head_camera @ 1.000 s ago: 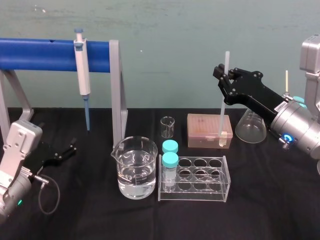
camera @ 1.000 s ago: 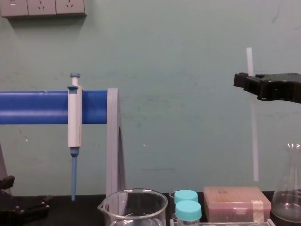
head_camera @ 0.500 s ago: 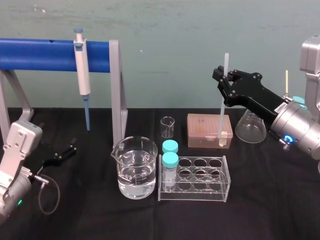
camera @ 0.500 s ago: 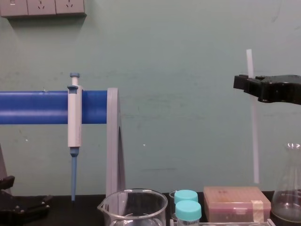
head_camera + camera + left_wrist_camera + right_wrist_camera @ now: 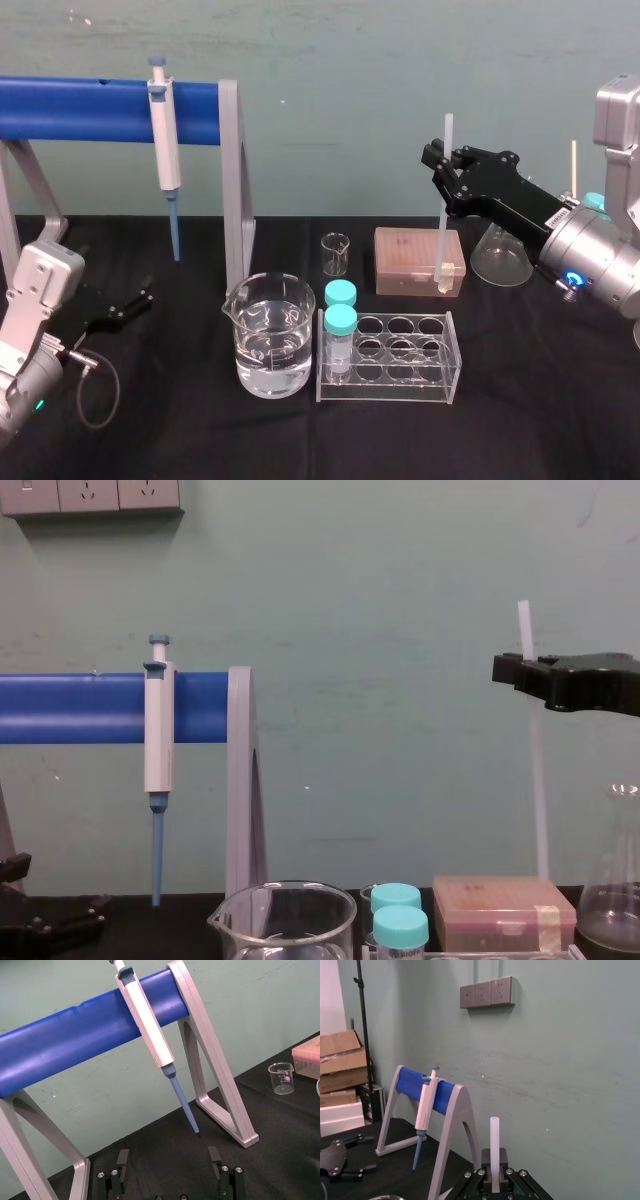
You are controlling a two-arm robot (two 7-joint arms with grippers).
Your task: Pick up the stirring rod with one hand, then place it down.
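On our left, the left gripper (image 5: 140,298) rests on the tabletop (image 5: 540,400), its fingers (image 5: 122,1162) spread apart and holding nothing. Closest to us are the beaker (image 5: 268,340) of water and the tube rack (image 5: 390,365). A bit farther, the right gripper (image 5: 445,165) is up in the air with its fingers pinched on the stirring rod (image 5: 443,235) — the rod stands straight up, held high up, and its low end hangs close by the pink box (image 5: 415,255). We cannot tell if that end touches anything. We think the job now is to put the rod down. We should go down slowly and pick a bare bit of tabletop, away from the rack, the box and the glass flask (image 5: 495,262). The rod is thin and round, so it may roll — we should lay it flat before we let go. Far back, the pipette (image 5: 163,150) hangs on the blue stand (image 5: 90,108), and we leave it alone
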